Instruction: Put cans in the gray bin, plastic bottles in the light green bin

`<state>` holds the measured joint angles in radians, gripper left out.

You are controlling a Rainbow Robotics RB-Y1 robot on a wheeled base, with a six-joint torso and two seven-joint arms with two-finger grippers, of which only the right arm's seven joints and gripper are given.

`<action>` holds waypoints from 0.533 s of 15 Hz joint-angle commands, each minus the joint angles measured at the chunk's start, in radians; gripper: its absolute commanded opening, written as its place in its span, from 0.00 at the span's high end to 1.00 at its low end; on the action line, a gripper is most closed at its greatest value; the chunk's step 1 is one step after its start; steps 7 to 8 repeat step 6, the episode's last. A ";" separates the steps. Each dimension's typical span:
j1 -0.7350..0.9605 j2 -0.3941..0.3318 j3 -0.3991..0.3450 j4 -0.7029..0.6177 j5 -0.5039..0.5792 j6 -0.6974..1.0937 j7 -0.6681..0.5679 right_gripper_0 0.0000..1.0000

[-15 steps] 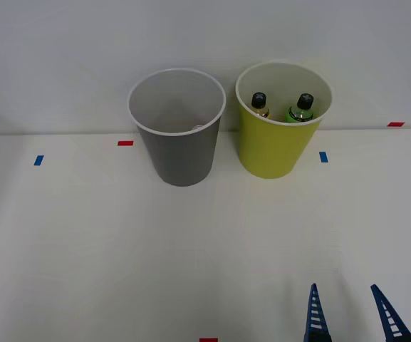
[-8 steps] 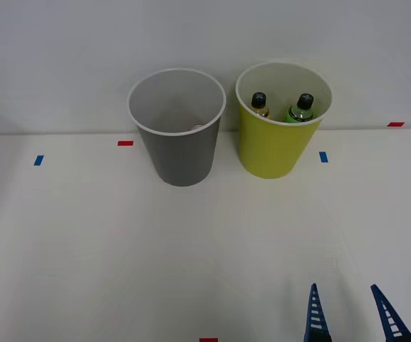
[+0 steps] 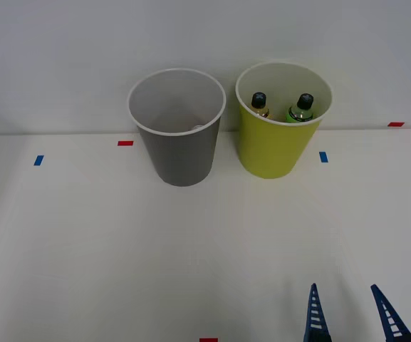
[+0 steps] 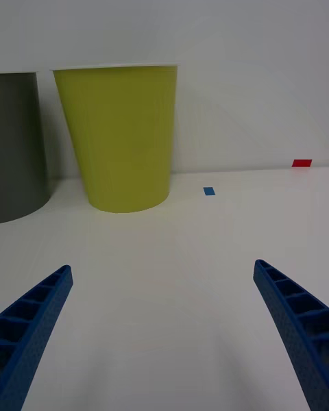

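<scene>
Two plastic bottles [image 3: 282,105] are standing inside the light green bin [image 3: 275,146]; one gray bin [image 3: 180,142] is sitting beside it, contents unclear. My right gripper [image 3: 350,317] is hovering well short of it, jaws wide, empty.

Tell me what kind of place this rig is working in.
Likely a lab test bench: a plain white table against a bare wall, red and blue tape markers on it, and just the gray bin and light green bin.
</scene>
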<state>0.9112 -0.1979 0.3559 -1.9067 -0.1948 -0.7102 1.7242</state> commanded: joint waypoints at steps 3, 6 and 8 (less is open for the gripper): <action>0.000 0.000 0.000 0.000 0.000 0.000 0.000 0.09; 0.000 0.000 0.000 0.000 0.000 0.000 0.000 0.09; 0.000 0.000 0.000 0.000 0.000 0.000 0.000 0.09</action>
